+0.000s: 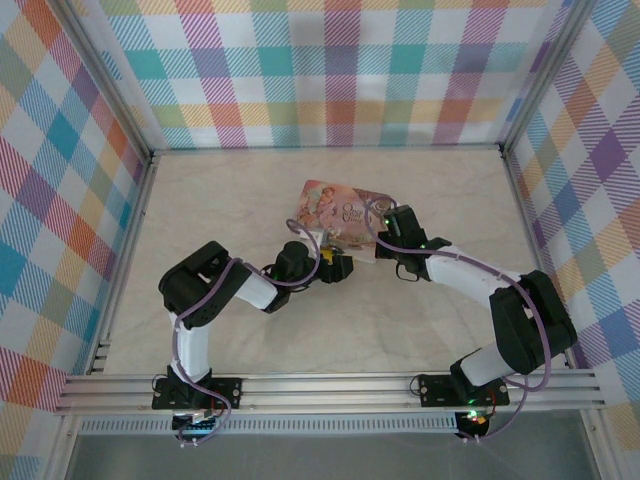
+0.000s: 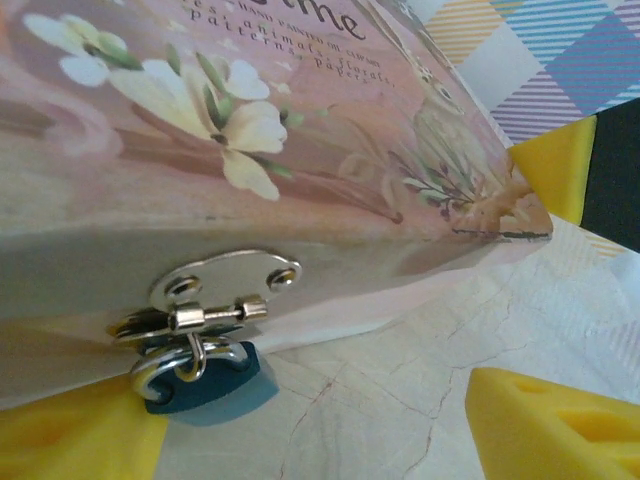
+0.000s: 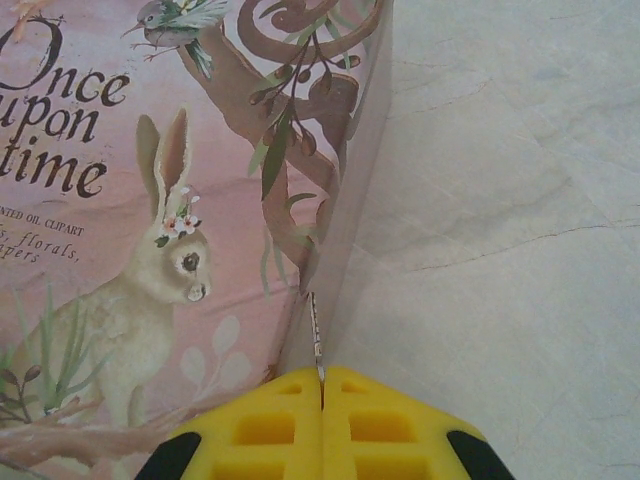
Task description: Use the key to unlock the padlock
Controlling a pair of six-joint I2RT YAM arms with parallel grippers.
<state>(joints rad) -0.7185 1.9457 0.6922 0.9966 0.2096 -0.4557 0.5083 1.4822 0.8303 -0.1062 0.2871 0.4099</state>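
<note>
Two hands ready at the tin (image 3: 150,200).
The right hand (image 3: 322,375) pinches the key (image 3: 316,335), tip forward for insertion; left hand (image 2: 310,400) open around the padlock (image 2: 215,390), likely to steady it.

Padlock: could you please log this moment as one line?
padlock hanging on hasp | left claw open near it | right claw shut on key

Padlock (image 2: 215,388) matt blue; hasp (image 2: 225,283) shiny metal; tin (image 2: 300,120) glossy.
</note>
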